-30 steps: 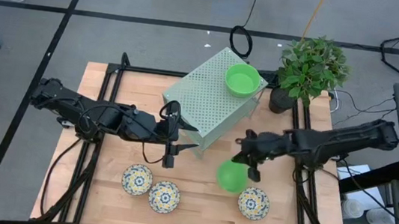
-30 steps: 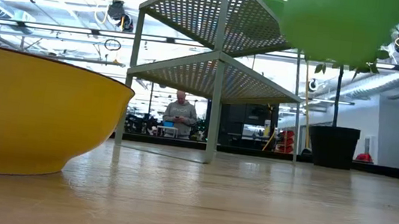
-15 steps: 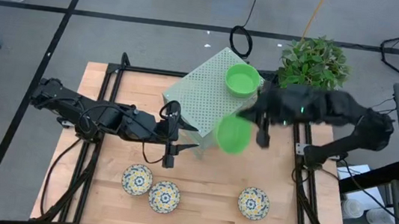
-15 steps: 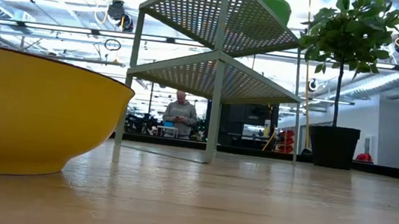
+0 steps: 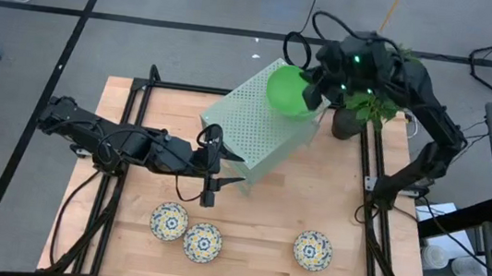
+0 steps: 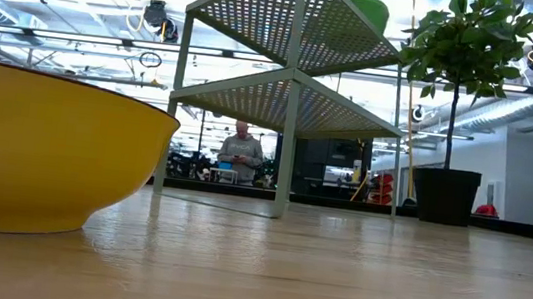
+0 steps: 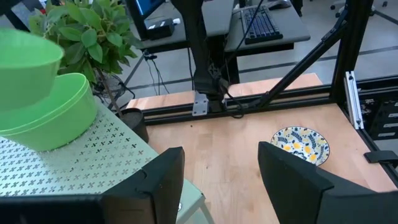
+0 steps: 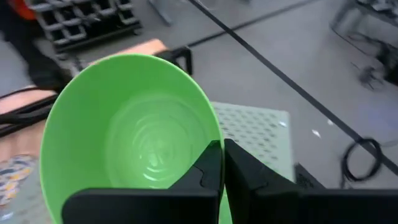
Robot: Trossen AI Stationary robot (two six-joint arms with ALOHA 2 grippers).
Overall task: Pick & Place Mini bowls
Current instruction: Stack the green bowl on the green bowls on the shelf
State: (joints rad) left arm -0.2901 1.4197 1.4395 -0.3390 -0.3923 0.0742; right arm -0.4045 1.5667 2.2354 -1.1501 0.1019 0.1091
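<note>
Green bowl (image 5: pixel 287 91), pinched at its rim by the right end effector (image 5: pixel 311 92), hangs above the pale-green perforated box (image 5: pixel 257 125) at twelve o'clock on the desk (image 5: pixel 265 219) in the high view. The left end effector (image 5: pixel 215 165) waits mid-desk, jaws parted and empty. Three floral bowls (image 5: pixel 202 242) sit at six o'clock.

Low view: a yellow bowl side (image 6: pixel 45 149) close by, the box beyond.

Left wrist view: the carried bowl (image 7: pixel 28 53) hovers over a second green bowl (image 7: pixel 53 115) resting on the box.

Right wrist view: fingers clenched on the rim. This looks like the placing step; next, lower squarely into the resting bowl, then release.
</note>
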